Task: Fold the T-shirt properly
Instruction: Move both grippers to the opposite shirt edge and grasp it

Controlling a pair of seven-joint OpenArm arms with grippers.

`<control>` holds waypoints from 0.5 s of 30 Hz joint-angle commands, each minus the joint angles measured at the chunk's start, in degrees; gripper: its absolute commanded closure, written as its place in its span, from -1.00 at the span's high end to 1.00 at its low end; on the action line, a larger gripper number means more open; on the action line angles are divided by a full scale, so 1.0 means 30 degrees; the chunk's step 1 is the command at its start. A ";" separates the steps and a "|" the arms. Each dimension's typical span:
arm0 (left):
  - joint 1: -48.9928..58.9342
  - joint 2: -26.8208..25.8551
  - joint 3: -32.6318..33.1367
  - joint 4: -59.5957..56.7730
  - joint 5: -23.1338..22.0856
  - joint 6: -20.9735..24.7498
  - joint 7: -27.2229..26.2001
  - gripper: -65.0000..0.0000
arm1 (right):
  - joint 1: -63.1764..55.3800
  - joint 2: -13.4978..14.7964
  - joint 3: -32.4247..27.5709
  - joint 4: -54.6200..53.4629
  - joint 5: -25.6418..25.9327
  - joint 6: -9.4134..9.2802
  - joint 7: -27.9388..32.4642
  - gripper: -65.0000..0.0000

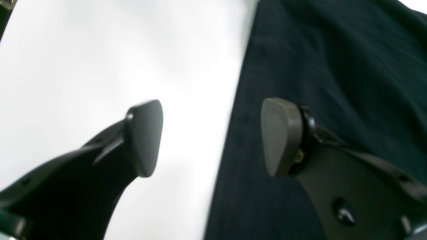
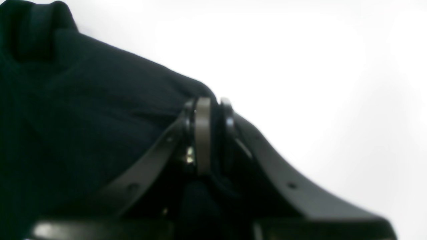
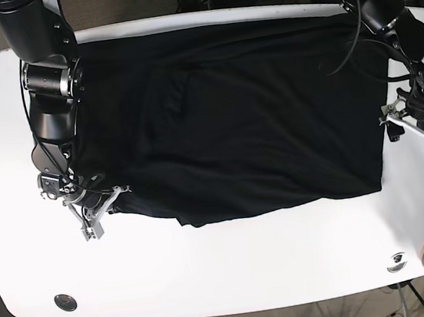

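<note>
Now the black T-shirt [image 3: 230, 117] is lying spread across the far half of the white desk [image 3: 233, 264], leaving bare margins along its left edge and its right edge. The right gripper [image 2: 213, 110] is pinching the shirt's near-left hem, its jaws closed on a fold of cloth. The left gripper [image 1: 211, 136] is sitting wide open, straddling the shirt's right-hand edge and holding nothing.
</note>
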 commanded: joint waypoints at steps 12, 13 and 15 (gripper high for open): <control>-0.7606 -0.3396 0.3878 -1.3861 -0.0301 -0.0020 -0.5642 0.36 | 0.0409 -0.0041 0.0098 0.0282 0.0055 -0.0150 -0.0307 -0.91; -0.7987 -0.3484 0.4083 -1.4505 -0.0330 -0.0020 -0.5935 0.36 | 0.0409 -0.0129 0.0127 0.0282 0.0055 -0.0150 -0.0307 -0.91; -0.8544 -0.3542 0.4610 -1.5443 -0.0359 -0.0020 -0.6433 0.39 | 0.0409 -0.0188 0.0215 0.0282 0.0055 -0.0150 -0.0307 -0.91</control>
